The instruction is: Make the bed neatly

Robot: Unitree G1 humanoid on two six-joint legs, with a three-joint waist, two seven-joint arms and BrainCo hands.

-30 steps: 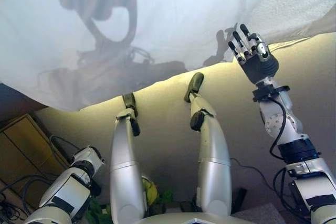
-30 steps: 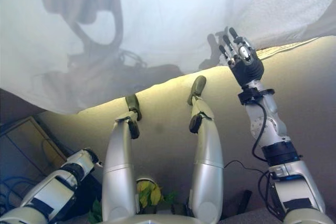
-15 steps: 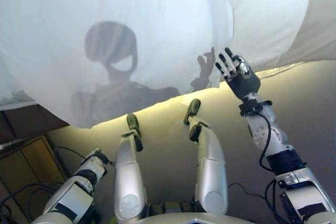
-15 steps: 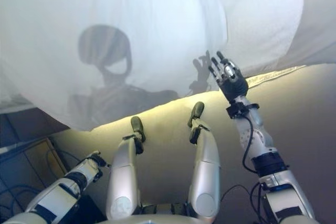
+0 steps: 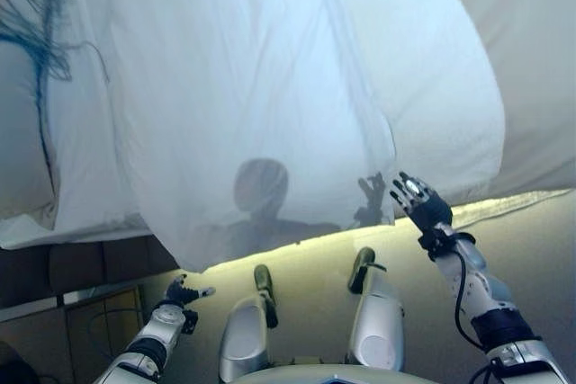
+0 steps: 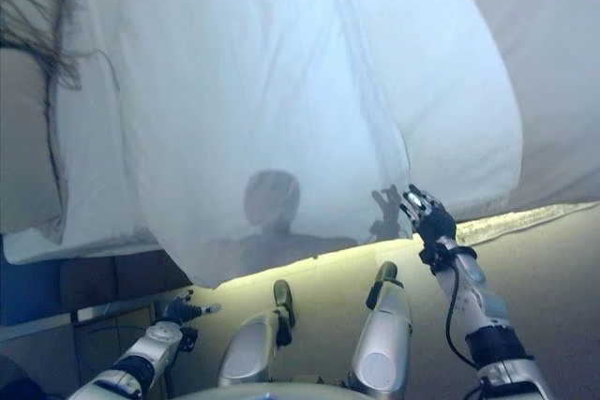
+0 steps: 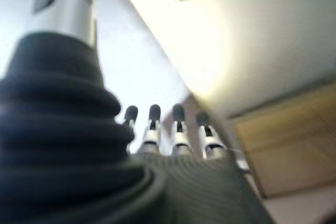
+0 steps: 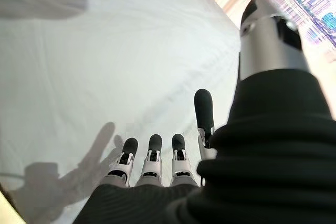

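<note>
The left robot hand [image 5: 180, 293] hangs low beside the bed, fingers straight, holding nothing. A thin white bedsheet [image 5: 270, 105] drapes over the bed's edge. The right robot hand [image 5: 416, 205] spreads empty at its hem.

**My right hand** [image 5: 416, 202]: silver fingers [image 8: 153, 156] in a row, each ending in a dark rounded tip. The silver thumb [image 8: 203, 109], also dark-tipped, is set apart from them. The back and wrist lie under a dark ribbed cover [image 8: 273, 145] with soft, bellows-like folds.

**My right forearm** [image 5: 470, 278]: smooth silver-grey shell, with a dark band [image 5: 500, 324] nearer the elbow.

**My left hand** [image 5: 183, 293]: same make, with silver dark-tipped left fingers [image 7: 152, 129] and a dark ribbed left cover [image 7: 58, 129].

**My left forearm** [image 5: 151, 346]: silver-grey shell with dark sections.
</note>
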